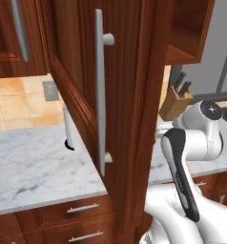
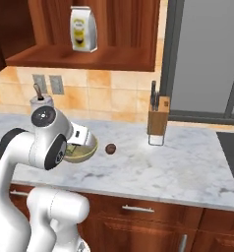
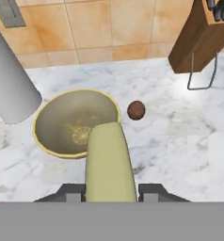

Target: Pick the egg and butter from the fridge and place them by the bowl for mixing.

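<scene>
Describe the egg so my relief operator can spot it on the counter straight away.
Start at the marble counter and find the wooden knife block against the tiled wall. To its left sits the tan bowl; the egg lies on the marble just right of that bowl. It is the small, reddish-brown ball.

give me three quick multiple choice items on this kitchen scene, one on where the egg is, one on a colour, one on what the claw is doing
1. Where is the egg?
A. inside the bowl
B. on the counter beside the bowl
C. on the cupboard shelf

2. What colour is the butter?
A. pale yellow-green
B. bright red
C. dark blue

3. What is the state of the claw?
A. open and empty
B. shut on the egg
C. shut on the butter

Key:
1 B: the egg rests on the marble counter just beside the bowl, apart from its rim.
2 A: the stick is pale yellow-green in the hand view.
3 C: the stick rises from between the two fingertips, reaching over the bowl's rim.
</scene>
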